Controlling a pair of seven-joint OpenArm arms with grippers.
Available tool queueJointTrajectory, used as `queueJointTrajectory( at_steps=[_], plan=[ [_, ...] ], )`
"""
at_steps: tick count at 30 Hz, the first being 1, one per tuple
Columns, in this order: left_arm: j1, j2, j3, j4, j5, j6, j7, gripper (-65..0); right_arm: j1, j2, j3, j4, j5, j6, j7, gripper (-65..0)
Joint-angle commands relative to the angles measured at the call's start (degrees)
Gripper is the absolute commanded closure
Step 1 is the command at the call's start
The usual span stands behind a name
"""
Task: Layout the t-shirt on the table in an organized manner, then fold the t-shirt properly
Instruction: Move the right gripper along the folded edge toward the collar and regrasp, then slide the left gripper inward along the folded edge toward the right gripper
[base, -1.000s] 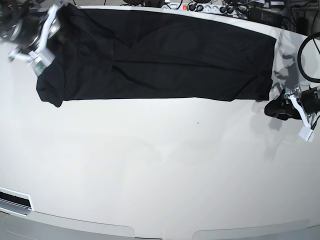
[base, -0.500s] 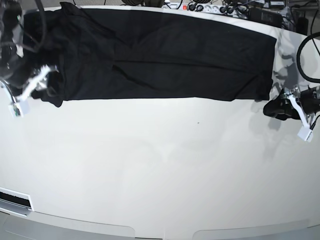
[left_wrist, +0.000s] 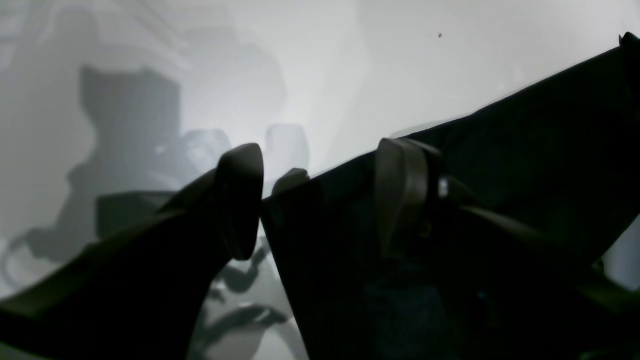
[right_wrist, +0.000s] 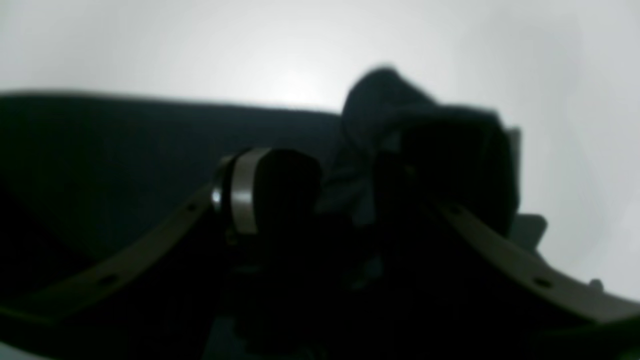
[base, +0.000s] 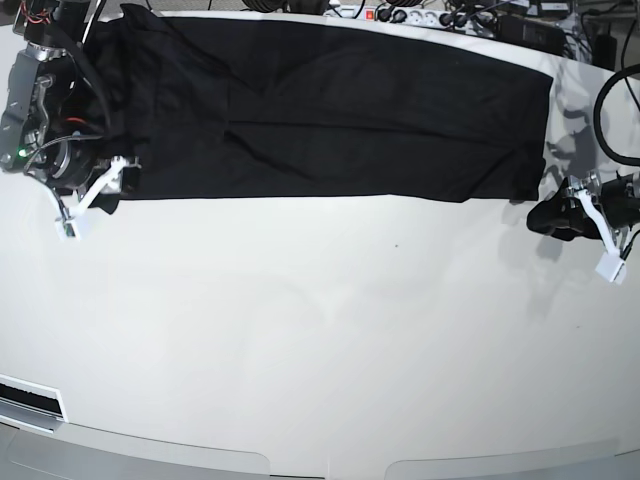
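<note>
T-shirt (base: 340, 110) flat on table (base: 320, 340) — possibly folded.

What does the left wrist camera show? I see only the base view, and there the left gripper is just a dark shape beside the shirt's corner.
Observer: The left gripper is open, and a corner of the shirt shows between its fingers.
Operator: And on the other side, is the cloth held?
Observer: In the right wrist view, bunched cloth sits between the fingers of the right gripper. The picture is blurred, so I cannot tell if it is gripped.
</note>
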Motion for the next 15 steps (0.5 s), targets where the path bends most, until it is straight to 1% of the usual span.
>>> queueJointTrajectory(
  at_steps=[1,4,6,7,8,9,11,12,15],
  plan=[
    [-0.94,-1.40,-0.70,0.70,-1.22,-0.35,-1.05,-36.2,0.81,0.87,0.37,0.22,-1.09,-0.90,0.90,-33.5],
    [-0.94,-1.40,-0.70,0.70,-1.20,-0.35,-1.05,-36.2,0.83,0.85,0.37,-0.85,-2.21,-1.29,1.73,-33.5],
    [-0.94,-1.40,-0.70,0.70,-1.18,-0.35,-1.05,-36.2,0.81,0.85,0.37,-0.87,-2.19,-2.36,1.84,-33.1],
    [-0.94,-1.40,-0.70,0.70,-1.18,-0.35,-1.05,-36.2,0.83,0.85,0.37,-0.87,-2.19,-2.89,1.84,-31.2],
    [-0.94,-1.40,-0.72,0.70,-1.18,-0.35,-1.05,-36.2,0.85,0.85,0.37,-0.85,-2.16,-3.15,1.84,-26.9],
    [-0.94,-1.40,-0.70,0.70,-1.18,-0.35,-1.05,-36.2,0.90,0.85,0.37,-0.85,-2.14,-3.19,1.81,-20.5],
    [-0.94,-1.40,-0.70,0.70,-1.22,-0.35,-1.05,-36.2,1.20,0.90,0.37,-0.85,-2.14,-2.36,0.98,-3.9],
    [-0.94,-1.40,-0.70,0.70,-1.22,-0.35,-1.05,-36.2,1.44,1.03,0.39,-0.72,-2.05,-1.42,0.37,0.0],
    [-0.94,-1.40,-0.70,0.70,-1.20,-0.35,-1.05,-36.2,2.43,1.60,0.52,0.33,1.90,0.09,-3.54,0.0]
  ],
)
